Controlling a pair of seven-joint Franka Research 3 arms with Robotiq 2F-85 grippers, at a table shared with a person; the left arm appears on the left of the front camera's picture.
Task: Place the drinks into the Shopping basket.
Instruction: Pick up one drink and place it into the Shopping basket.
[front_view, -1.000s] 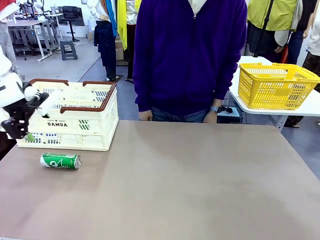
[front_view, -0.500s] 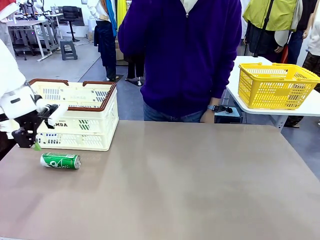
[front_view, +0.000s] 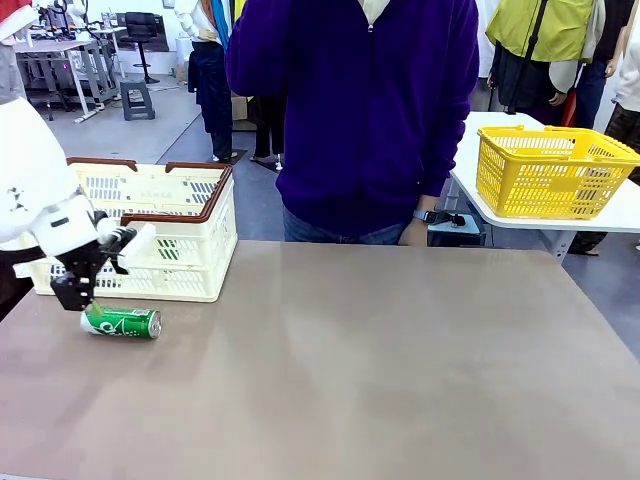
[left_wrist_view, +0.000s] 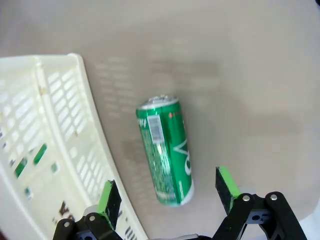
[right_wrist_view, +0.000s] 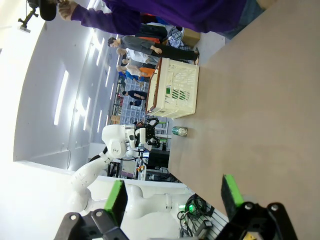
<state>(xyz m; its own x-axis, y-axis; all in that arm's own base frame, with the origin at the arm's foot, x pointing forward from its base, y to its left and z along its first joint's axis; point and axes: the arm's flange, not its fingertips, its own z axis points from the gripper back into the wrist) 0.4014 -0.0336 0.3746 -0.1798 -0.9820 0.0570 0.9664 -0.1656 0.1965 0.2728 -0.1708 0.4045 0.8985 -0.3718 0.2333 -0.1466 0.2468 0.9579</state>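
1. The green can (left_wrist_view: 165, 152) is glossy printed metal with bright glints and a bare silver end.
2. The cream crate (front_view: 180, 215) is smooth, hard slotted plastic.
3. The table top (front_view: 400, 370) is smooth and matt.
4. The yellow basket (front_view: 548, 180) is mesh plastic.
5. The person's purple top (front_view: 370, 110) is soft matt cloth.

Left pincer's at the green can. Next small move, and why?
Probably lower the left pincer, then close: its open jaws are still well above the green can, which lies on its side on the table beside the Shopping basket.

Yellow mesh basket (front_view: 553, 172) on white side table (front_view: 600, 223); person in purple top (front_view: 370, 110) at far edge.
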